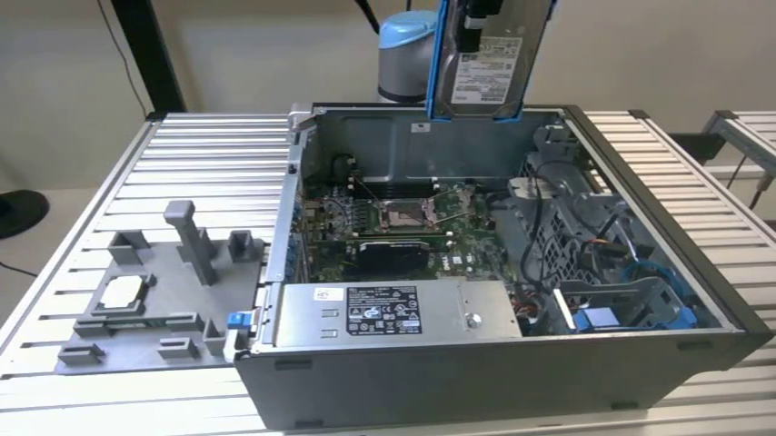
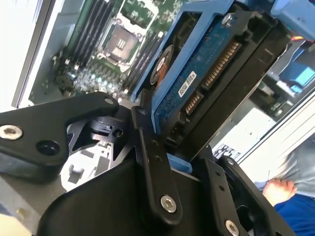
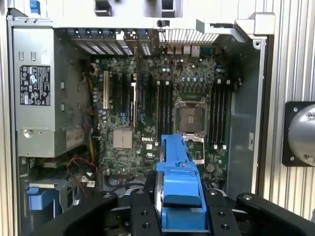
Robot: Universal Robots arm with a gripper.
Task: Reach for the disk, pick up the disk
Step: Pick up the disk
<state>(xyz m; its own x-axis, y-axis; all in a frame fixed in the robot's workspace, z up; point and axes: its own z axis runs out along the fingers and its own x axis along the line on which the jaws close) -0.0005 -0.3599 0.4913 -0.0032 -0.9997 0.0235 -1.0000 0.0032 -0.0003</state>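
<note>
Hanging high above the open computer case (image 1: 510, 363), the disk (image 1: 489, 64) stands upright in the exterior view, its white label facing the camera and blue rails running down its edges. The pincer (image 3: 181, 206) is clenched on it: in the first wrist view its black fingers (image 3: 142, 216) press against both sides of the disk's blue rail (image 3: 179, 172), and in the second wrist view the fingers (image 2: 155, 172) clamp the drive's lower end, with its blue circuit board (image 2: 197, 73) and connector pins facing the lens. The disk is clear of the case, touching nothing but the pincer.

Below it lies the motherboard (image 3: 147, 118) with its empty processor socket (image 3: 189, 118) and rows of memory slots. The silver power supply (image 1: 388, 313) sits in the case at the near side in the exterior view, and a blue drive bracket (image 1: 612, 318) rests in the bay toward that view's right. The case stands on a ribbed metal counter (image 1: 194, 154). On the exterior view's left a grey fixture (image 1: 158, 291) holds a small square silver chip (image 1: 122, 292).
</note>
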